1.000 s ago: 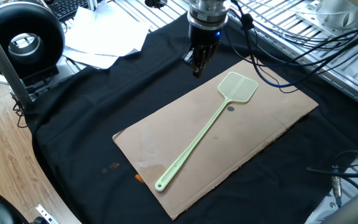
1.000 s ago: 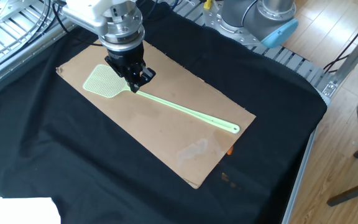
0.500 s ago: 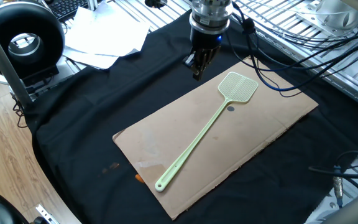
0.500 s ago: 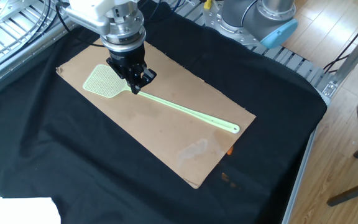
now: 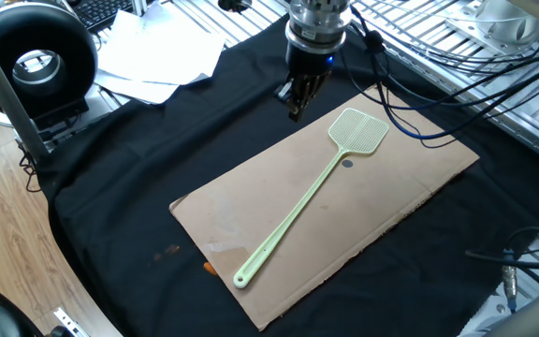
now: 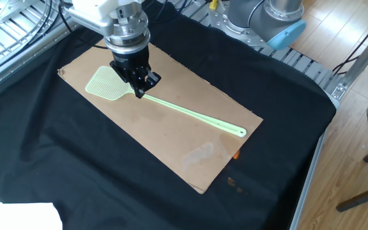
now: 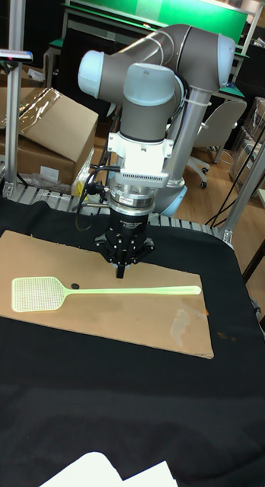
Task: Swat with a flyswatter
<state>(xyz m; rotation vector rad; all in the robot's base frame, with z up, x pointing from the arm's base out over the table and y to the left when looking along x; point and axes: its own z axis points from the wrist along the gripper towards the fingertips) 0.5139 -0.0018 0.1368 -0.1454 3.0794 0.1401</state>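
**Flyswatter lies free while the gripper hovers near its neck**

While nothing holds it, the flyswatter [image 5: 298, 206] lies flat on the cardboard sheet [image 5: 410, 178], running almost the whole length of the sheet: its mesh head sits near one short edge and its looped handle end near the opposite short edge. Laid out straight and unobstructed like this, the thin handle is easy to reach from above, which is probably why it is placed so.

Pointing straight down, the gripper [image 6: 138, 91] hangs above the sheet near where handle meets head. In the tall fixed view its tip sits over the handle a little way from the head. Its fingers look drawn close together with nothing between them, though the narrow gap is hard to read; I cannot tell for sure.

Compared with half a second ago, the flyswatter has not shifted, and the gripper has barely moved. Under the sheet, black cloth [image 5: 138, 168] covers the table.
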